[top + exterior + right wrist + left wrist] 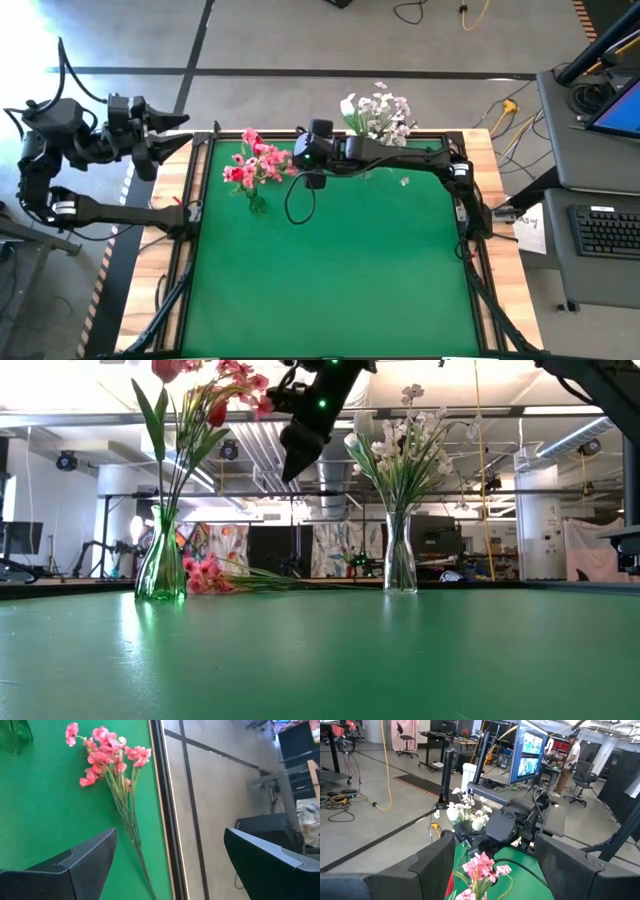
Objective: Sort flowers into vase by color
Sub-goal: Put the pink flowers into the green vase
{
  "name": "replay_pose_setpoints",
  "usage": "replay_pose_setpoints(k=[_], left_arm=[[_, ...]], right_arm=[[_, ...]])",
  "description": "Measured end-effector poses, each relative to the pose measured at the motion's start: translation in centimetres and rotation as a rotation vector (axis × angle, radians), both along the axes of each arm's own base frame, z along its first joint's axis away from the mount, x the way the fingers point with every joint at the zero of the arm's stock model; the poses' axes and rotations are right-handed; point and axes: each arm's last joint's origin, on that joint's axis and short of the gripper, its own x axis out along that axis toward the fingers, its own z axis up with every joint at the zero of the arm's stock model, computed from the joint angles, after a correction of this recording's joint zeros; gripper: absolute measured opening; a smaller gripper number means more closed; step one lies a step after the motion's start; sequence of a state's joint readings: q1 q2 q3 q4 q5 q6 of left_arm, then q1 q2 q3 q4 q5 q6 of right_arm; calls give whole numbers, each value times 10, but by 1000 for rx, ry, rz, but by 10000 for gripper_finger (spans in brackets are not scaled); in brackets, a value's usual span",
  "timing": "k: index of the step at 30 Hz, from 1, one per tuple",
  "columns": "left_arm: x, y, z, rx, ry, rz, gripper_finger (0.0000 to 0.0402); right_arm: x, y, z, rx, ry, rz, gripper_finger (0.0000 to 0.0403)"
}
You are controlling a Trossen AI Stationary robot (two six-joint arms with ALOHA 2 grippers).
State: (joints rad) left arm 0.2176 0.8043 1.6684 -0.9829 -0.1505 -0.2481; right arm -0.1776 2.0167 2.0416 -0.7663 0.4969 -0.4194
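A green vase [160,568] near the table's far left holds pink and red flowers [252,168]. A second vase [400,560], far centre, holds the white flowers [378,115]. A bunch of pink blossom clusters [107,757] lies flat on the green table by its far edge, with its stems [134,837] trailing away from the blossoms. The same bunch shows low between the two vases [205,575]. My right gripper [303,152] hangs open, high above this lying bunch [170,832]. My left gripper [170,140] is open and held in the air off the table's far left corner.
The table's black far rail [165,810] runs right beside the lying stems, with floor beyond it. My right arm [410,158] stretches along the far edge in front of the white-flower vase. The green table top [340,270] spreads toward the near side.
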Motion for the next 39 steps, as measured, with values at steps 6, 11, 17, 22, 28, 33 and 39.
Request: replay_pose_setpoints(k=[6,11,17,22,28,33,39], left_arm=[[0,0,0,0,1,0,259],[0,0,0,0,-1,-1,259],[1,0,0,0,-1,-1,259],[0,0,-1,-2,5,-2,259],[0,0,-1,-3,9,-2,259],[0,0,-1,-2,8,-2,259],[0,0,-1,-3,9,-2,259]], right_arm=[[2,-2,-17,-7,6,5,362],[2,-12,-22,-2,-21,-27,362],[0,-16,-30,3,-57,-48,362],[-1,-18,-38,6,-83,-61,362],[-5,-27,-43,46,-150,-142,362],[-8,-30,-52,42,-149,-193,362],[-5,-30,-60,21,-144,-148,362]])
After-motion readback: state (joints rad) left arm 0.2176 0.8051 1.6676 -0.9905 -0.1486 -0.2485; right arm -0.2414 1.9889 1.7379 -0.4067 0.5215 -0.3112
